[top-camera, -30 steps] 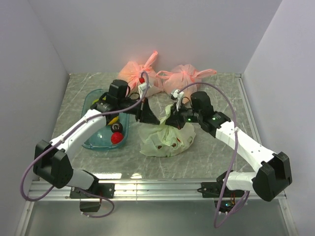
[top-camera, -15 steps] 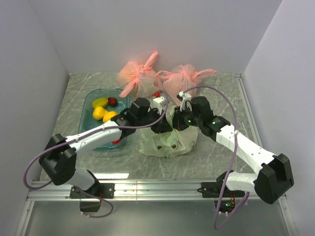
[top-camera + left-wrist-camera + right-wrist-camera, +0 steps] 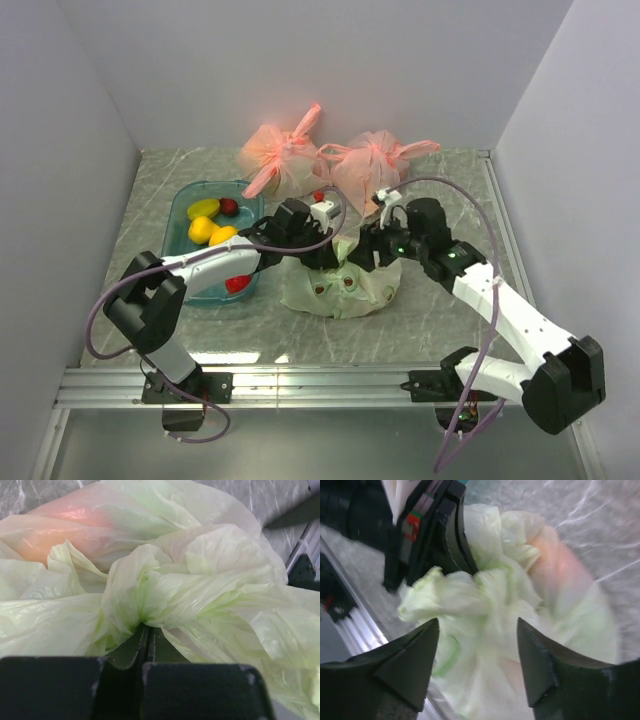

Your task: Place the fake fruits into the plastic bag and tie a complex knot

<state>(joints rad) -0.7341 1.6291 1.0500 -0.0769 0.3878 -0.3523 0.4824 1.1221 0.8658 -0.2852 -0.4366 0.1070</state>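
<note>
Your left claw (image 3: 145, 642) is clamped on the plastic bag (image 3: 345, 290) just below the knot (image 3: 150, 587), mid-frame on the counter (image 3: 460, 190), while your right claw (image 3: 476, 626) gapes wide, knot straight ahead of its spread fingers (image 3: 412, 662).

Two pink bags (image 3: 283, 162) (image 3: 368, 172), one green bag (image 3: 340, 292), one tub (image 3: 190, 292)

Fruits (image 3: 67, 520) only vague blushes through the plastic bag (image 3: 210, 595)
</note>
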